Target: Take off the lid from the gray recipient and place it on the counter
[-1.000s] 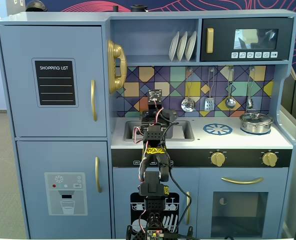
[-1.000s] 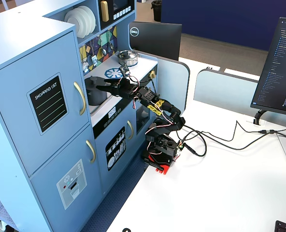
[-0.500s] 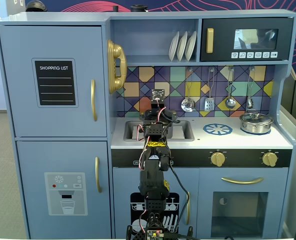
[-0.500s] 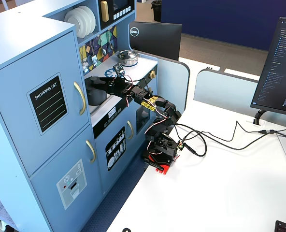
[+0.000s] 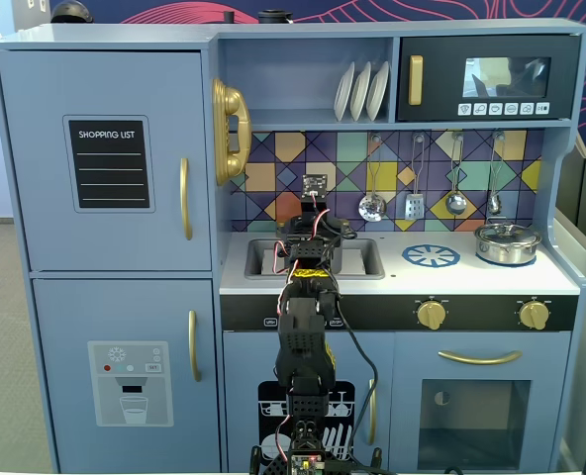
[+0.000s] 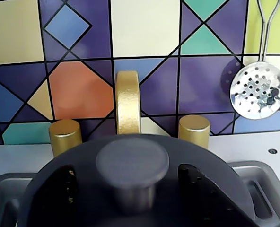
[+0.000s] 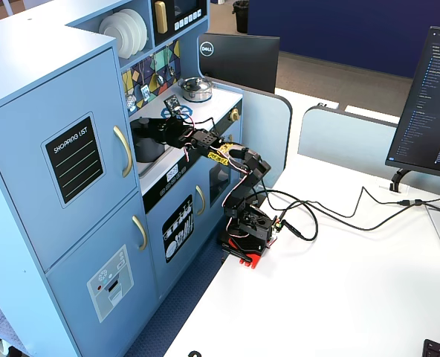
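Lid (image 6: 130,189) fills the wrist view, gripper (image 6: 130,187) fingers spread either side of its knob; fixed views hide it

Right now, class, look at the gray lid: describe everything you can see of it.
The lid is a flat, round, matte dark-gray disc with a stubby round knob at its centre, plastic by its look. In the wrist view it fills the lower frame, lying level in front of the gold tap, over the sink. The gripper's fingers sit either side of the knob; whether they touch it is unclear. The pot beneath is partly visible in the side view.
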